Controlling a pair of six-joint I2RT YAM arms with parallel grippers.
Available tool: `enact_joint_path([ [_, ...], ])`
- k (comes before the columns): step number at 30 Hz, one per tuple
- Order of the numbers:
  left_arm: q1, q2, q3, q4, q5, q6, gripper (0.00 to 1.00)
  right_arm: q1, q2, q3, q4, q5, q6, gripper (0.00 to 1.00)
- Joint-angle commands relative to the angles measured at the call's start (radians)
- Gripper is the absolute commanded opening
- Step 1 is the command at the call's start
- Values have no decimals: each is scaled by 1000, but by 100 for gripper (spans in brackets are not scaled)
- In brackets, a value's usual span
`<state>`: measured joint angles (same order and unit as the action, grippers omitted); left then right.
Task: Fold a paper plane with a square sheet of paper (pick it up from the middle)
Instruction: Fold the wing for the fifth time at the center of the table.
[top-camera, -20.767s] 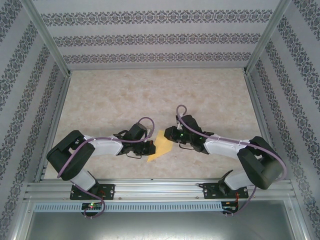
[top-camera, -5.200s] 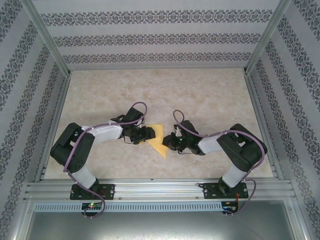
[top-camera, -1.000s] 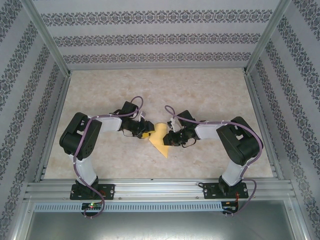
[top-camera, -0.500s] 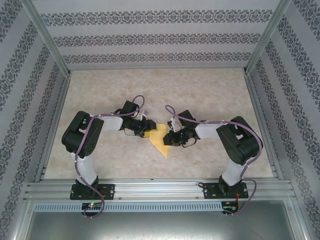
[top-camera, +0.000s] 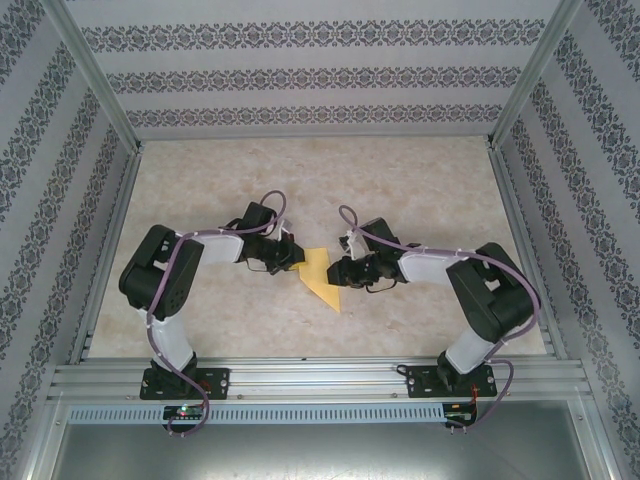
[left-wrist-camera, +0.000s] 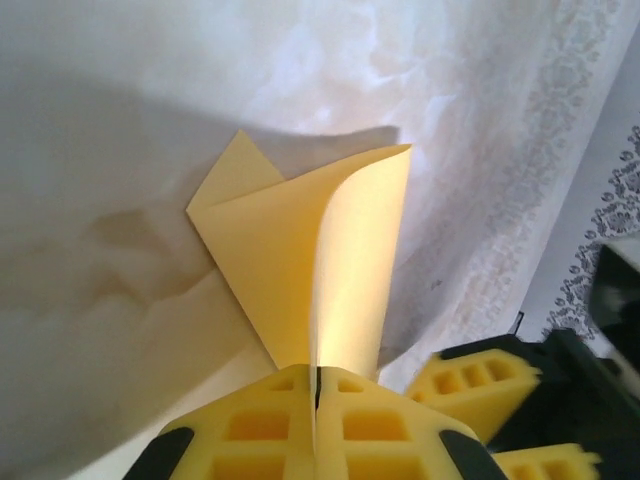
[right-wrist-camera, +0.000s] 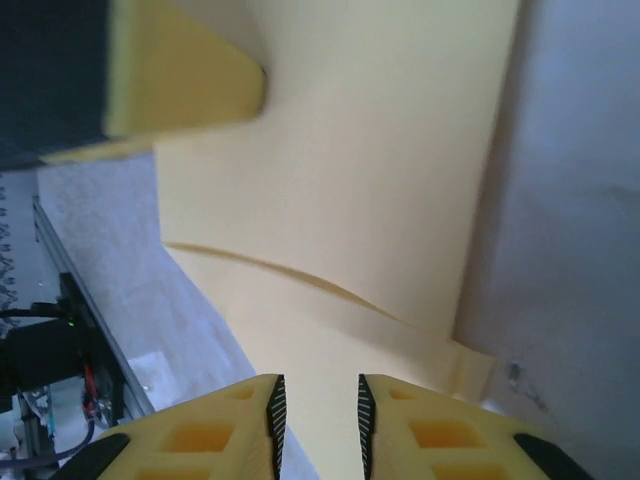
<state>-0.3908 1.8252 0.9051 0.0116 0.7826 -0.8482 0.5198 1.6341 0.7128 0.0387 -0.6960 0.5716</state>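
Note:
The yellow sheet of paper (top-camera: 320, 277) lies on the table between both arms, folded into a pointed paper plane shape with its tip toward the near edge. In the left wrist view one flap of the paper (left-wrist-camera: 300, 250) curls up off the table. My left gripper (left-wrist-camera: 317, 375) is shut on that flap's edge, at the paper's left side (top-camera: 296, 263). My right gripper (right-wrist-camera: 317, 385) stands open by a narrow gap over the flat folded layers (right-wrist-camera: 340, 200), at the paper's right side (top-camera: 336, 272).
The marbled table (top-camera: 320, 180) is fenced by aluminium posts and patterned walls (top-camera: 320, 75). A metal rail (top-camera: 320, 378) runs along the near edge. The two grippers face each other closely; the left finger (right-wrist-camera: 170, 80) shows in the right wrist view.
My left gripper has closed on the paper's raised flap. My right gripper's jaws have widened a little, its arm has shifted, and the paper's tip has slid slightly right.

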Motion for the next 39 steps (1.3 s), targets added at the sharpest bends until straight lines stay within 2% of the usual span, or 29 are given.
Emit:
enact_joint_path([
  [1, 0, -74, -50, 36, -78, -67, 4, 18, -66, -29, 72, 39, 69, 29],
  [9, -7, -164, -135, 67, -146, -131, 4, 98, -55, -27, 31, 213, 96, 20],
  [16, -11, -186, -148, 56, -160, -137, 5, 107, 34, -20, 33, 238, 91, 20],
  [19, -16, -174, -143, 59, -151, -132, 9, 103, 49, -26, 23, 274, 90, 19],
  [26, -26, -118, -116, 61, -118, -123, 18, 102, 79, -21, 18, 254, 81, 20],
  [28, -25, -118, -111, 53, -120, -120, 17, 100, 64, -23, 10, 261, 77, 20],
  [33, -25, -122, -86, -16, -150, -102, 9, 98, -22, -2, -46, 299, 53, 23],
  [36, -26, -122, -70, -46, -158, -98, 7, 101, -125, 2, -114, 419, 33, 30],
  [39, -25, -125, -64, -59, -163, -95, 7, 117, -238, -45, -109, 524, -14, 39],
])
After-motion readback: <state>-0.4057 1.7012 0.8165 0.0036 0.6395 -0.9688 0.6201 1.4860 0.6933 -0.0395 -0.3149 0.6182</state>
